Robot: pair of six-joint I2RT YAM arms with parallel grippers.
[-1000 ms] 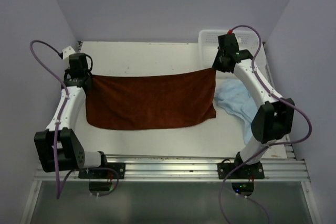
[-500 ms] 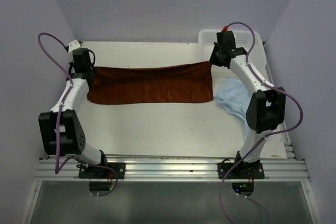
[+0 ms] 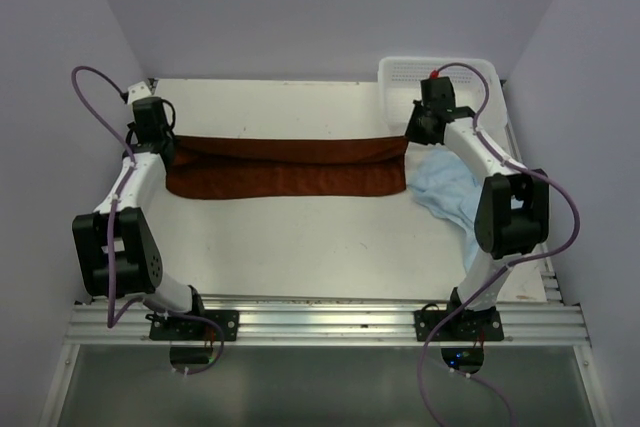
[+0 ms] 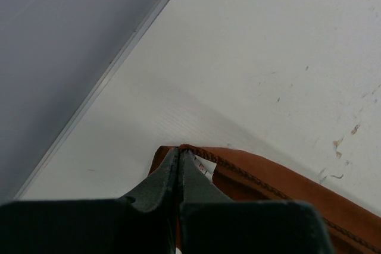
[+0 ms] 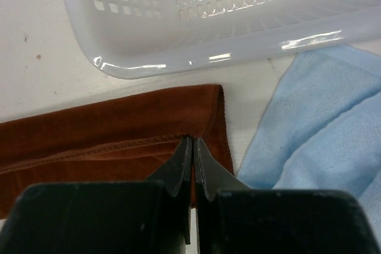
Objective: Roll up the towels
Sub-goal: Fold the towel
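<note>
Pinching the brown towel point(image 3: 285, 169) at its corners, left gripper point(image 4: 180, 157) and right gripper point(image 5: 191, 147) clamp tight; white basket point(image 5: 238, 34), inside partly hidden.

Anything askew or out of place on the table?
Only the light blue towel: it lies crumpled beside the white basket. The brown towel lies folded fairly evenly, its far corners pinched by the left gripper and right gripper.
</note>
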